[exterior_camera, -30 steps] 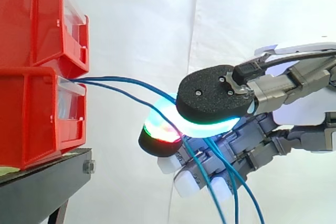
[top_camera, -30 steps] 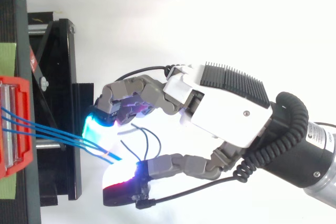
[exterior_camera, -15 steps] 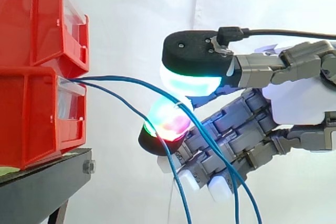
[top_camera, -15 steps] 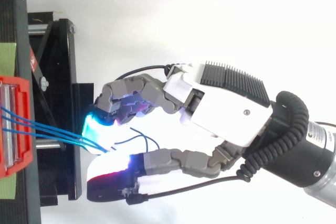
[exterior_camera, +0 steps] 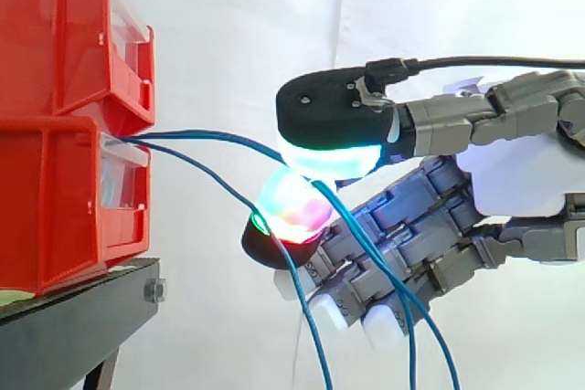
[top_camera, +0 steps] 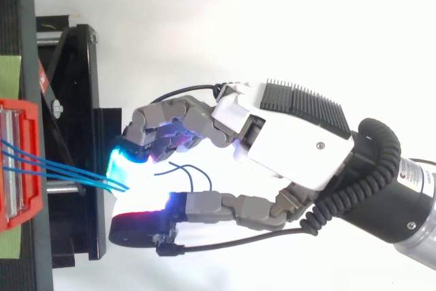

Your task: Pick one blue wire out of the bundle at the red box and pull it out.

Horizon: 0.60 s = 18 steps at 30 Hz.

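Blue wires (top_camera: pixel 61 168) leave the front of the lower red bin (exterior_camera: pixel 55 198) and run right to my hand (exterior_camera: pixel 512 180). The upper blue wire (exterior_camera: pixel 210 139) arcs in under the thumb's cyan-glowing pad (exterior_camera: pixel 334 157) and over the red-green pad of a curled finger (exterior_camera: pixel 291 207), then hangs down across the other fingers. The thumb pad sits right on that finger pad, pinching the wire between them. A lower blue wire (exterior_camera: pixel 206 171) passes in front of the red-green pad and drops free. From above, my hand (top_camera: pixel 293 141) reaches left, and the wires end between its glowing pads.
Two red bins are stacked, the upper one (exterior_camera: pixel 64 34) above the lower, on a black stand (exterior_camera: pixel 73 326) at the left. The stand's frame (top_camera: pixel 75 100) lies left of my fingertips. A white curtain hangs behind.
The thumb, which lifted off the finger half a second ago, has come down and slightly left onto the upper wire. The wires' hanging parts have shifted a little. The arm has stayed put.
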Motion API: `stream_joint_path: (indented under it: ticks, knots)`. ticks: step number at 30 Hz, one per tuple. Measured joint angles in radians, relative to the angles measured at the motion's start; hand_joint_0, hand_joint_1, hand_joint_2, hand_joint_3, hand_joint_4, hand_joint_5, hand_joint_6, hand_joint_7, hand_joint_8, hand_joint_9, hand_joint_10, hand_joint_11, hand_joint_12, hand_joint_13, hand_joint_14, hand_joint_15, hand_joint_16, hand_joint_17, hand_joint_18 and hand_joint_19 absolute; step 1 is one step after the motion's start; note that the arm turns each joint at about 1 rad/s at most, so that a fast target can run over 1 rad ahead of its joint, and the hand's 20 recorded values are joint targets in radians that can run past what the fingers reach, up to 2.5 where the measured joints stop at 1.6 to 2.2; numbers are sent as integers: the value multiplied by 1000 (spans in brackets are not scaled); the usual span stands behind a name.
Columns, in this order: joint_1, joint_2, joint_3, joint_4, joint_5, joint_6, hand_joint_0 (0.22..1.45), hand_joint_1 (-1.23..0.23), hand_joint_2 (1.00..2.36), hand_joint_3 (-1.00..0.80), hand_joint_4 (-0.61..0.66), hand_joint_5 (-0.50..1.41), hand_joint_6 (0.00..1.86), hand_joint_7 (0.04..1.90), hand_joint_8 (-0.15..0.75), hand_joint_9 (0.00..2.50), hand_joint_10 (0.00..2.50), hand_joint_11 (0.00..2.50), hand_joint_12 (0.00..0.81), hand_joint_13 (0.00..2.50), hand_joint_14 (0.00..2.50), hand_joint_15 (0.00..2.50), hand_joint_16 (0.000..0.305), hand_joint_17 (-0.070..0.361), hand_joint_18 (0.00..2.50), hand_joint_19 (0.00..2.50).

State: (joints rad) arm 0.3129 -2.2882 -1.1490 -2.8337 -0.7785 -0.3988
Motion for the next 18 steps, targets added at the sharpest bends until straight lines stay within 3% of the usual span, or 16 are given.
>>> stream_joint_path:
  ticks: [3,13,18]
  knots:
    - [0,0,0,0,1,0,661,-860,1016,-273,309,-198,868,897,391,800,15,623,449,844,13,417,61,136,832,517]
    - [1,0,0,0,1,0,713,-892,1010,-368,304,-194,857,923,390,814,15,623,444,851,14,413,60,135,854,504]
    - [2,0,0,1,1,0,615,-791,1010,-361,384,-178,823,1011,387,832,14,564,446,849,14,421,60,136,840,531]
